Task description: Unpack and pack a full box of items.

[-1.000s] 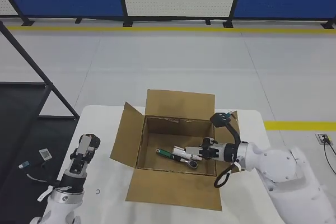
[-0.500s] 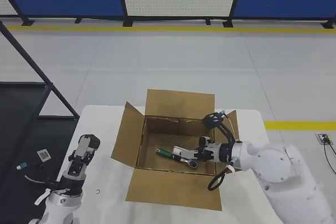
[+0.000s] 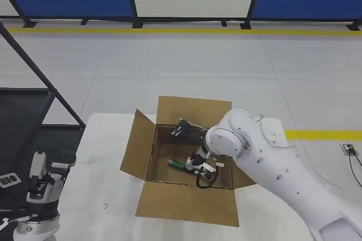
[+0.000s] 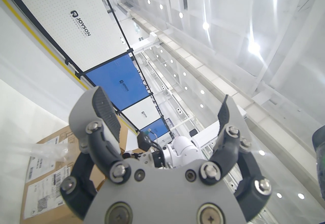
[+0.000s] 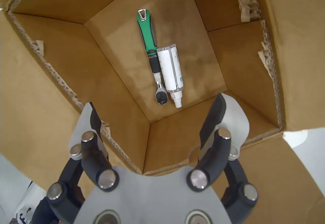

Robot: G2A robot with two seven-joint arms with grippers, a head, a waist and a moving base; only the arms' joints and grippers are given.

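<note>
Inside the open brown cardboard box (image 5: 116, 39), a green-handled ratchet wrench (image 5: 147, 34) and white plastic tube (image 5: 168, 67) are lying touching; left jaws and right jaws are gaping wide, empty.

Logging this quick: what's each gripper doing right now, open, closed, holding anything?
Left gripper: open, empty.
Right gripper: open, empty, over the box.

The white counter (image 3: 108, 150) carries 1 open cardboard box (image 3: 187, 205), which stands near its middle with all 4 flaps folded outward. A tiny ring-shaped thing (image 3: 104, 206) lies on the bare top, left of the box.
</note>
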